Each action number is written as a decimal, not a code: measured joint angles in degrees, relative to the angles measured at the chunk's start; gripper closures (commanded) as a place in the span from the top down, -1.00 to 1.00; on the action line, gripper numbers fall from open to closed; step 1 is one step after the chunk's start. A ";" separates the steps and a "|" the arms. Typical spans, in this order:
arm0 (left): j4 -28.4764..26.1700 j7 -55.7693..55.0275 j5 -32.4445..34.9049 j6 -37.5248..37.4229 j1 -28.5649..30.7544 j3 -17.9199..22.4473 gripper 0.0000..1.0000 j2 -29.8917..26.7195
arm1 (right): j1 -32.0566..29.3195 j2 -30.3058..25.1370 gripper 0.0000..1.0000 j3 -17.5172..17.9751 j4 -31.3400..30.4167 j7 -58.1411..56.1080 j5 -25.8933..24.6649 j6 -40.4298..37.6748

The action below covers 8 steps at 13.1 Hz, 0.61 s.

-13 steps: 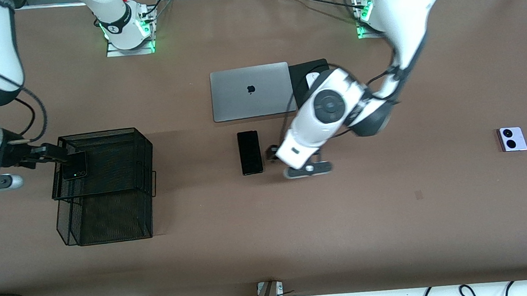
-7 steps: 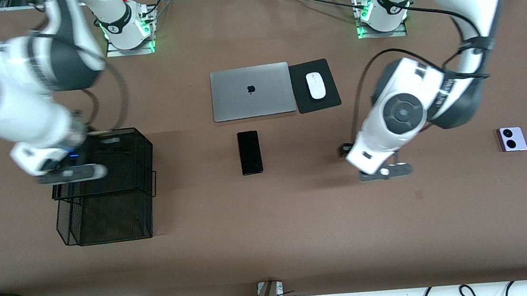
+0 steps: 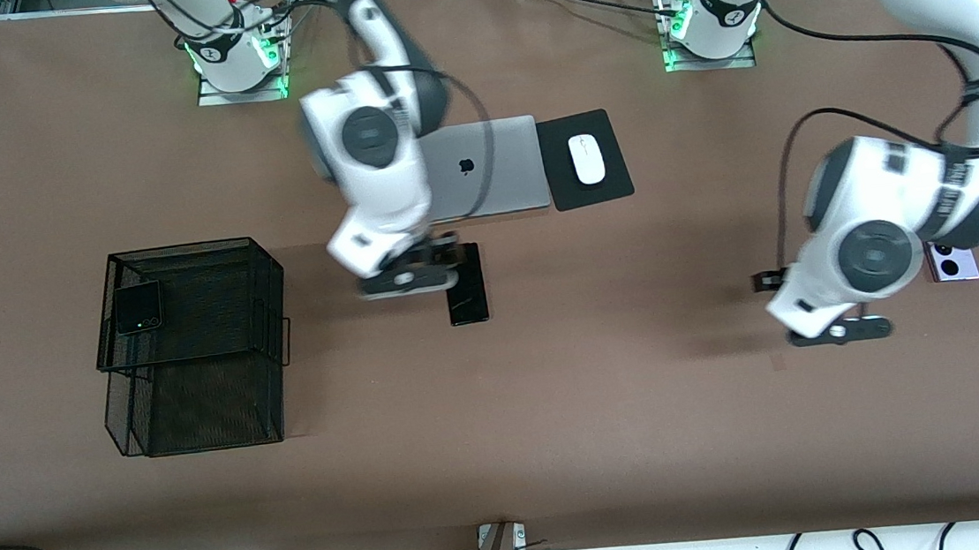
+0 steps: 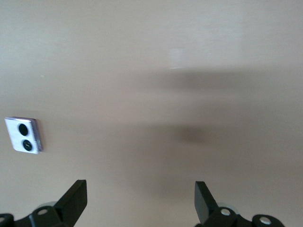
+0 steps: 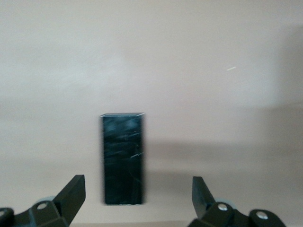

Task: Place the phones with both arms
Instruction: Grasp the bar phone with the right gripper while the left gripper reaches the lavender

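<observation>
The slim black phone (image 3: 468,299) (image 5: 123,161) lies flat mid-table, nearer the front camera than the laptop. My right gripper (image 3: 444,257) (image 5: 137,195) hovers open over its laptop-side end with nothing between its fingers. The lavender-white phone (image 3: 955,267) (image 4: 23,135), showing two black camera rings, lies toward the left arm's end of the table, partly hidden by that arm. Beside this phone my left gripper (image 3: 772,284) (image 4: 140,198) hangs open and empty over bare table. The small black flip phone (image 3: 138,307) rests in the mesh basket (image 3: 200,407).
A shut silver laptop (image 3: 503,172) lies mid-table, with a white mouse (image 3: 587,158) on a black pad (image 3: 615,186) beside it. The black wire basket stands toward the right arm's end. Cables run along the table's front edge.
The right arm let go of the flip phone in the basket and swung over to the slim phone. The left arm left the slim phone and moved toward the lavender one.
</observation>
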 measured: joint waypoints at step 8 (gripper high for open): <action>-8.65 22.26 0.08 20.69 21.95 0.12 1.00 -0.45 | -0.78 7.07 1.00 3.67 -1.02 -1.01 0.01 10.10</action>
